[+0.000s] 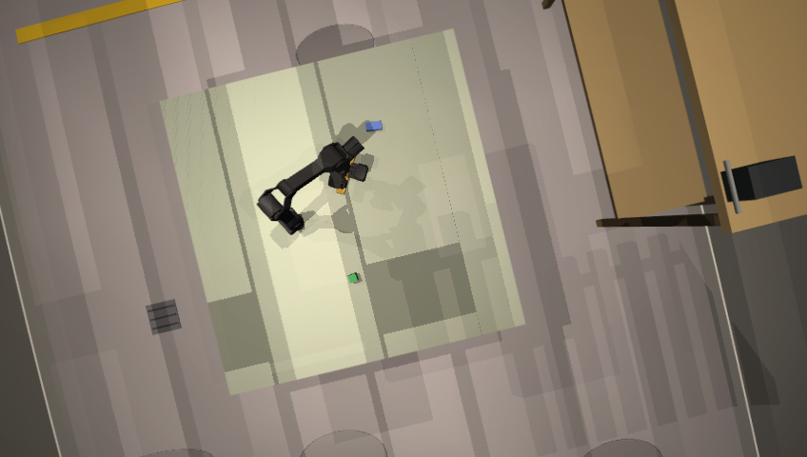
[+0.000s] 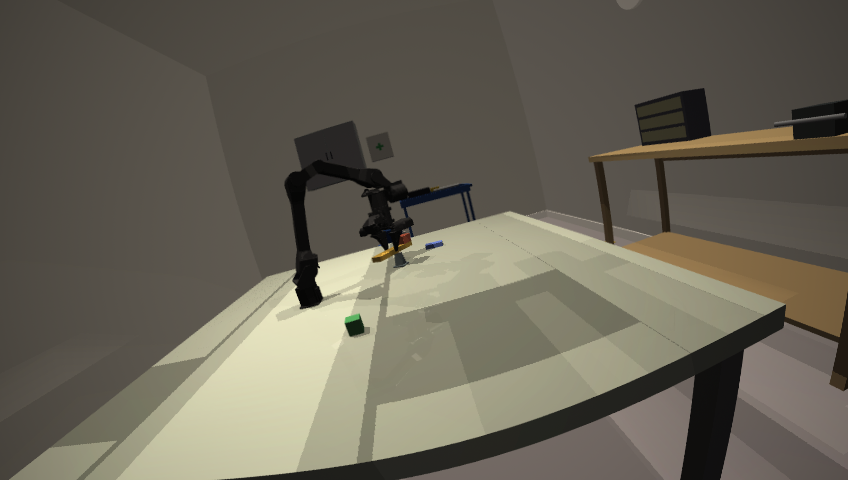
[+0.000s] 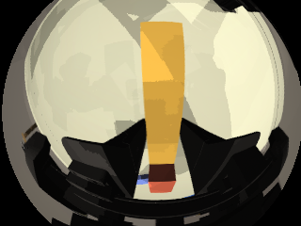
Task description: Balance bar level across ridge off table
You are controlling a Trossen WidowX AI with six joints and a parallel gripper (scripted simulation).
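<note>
The orange-yellow bar (image 1: 340,191) (image 2: 382,255) (image 3: 163,104) is held crosswise between the two fingers of my gripper (image 1: 347,175) (image 2: 390,247) (image 3: 162,122), which is shut on it. A red block (image 2: 405,237) (image 3: 162,186) sits at the bar's far end. The small grey ridge (image 2: 400,261) stands on the table directly below the bar in the exterior view. The bar is off the table, close over the ridge's top; I cannot tell whether they touch or whether the bar is exactly level. The ridge is hidden under the arm in the top view.
A blue block (image 1: 373,126) (image 2: 434,244) (image 3: 142,179) lies on the table (image 1: 407,294) (image 2: 505,404) beyond the bar's red-block end. A green cube (image 1: 353,278) (image 2: 354,324) sits on the table on the other side, away from the bar. A wooden workbench (image 1: 639,112) (image 2: 714,140) stands off to the right.
</note>
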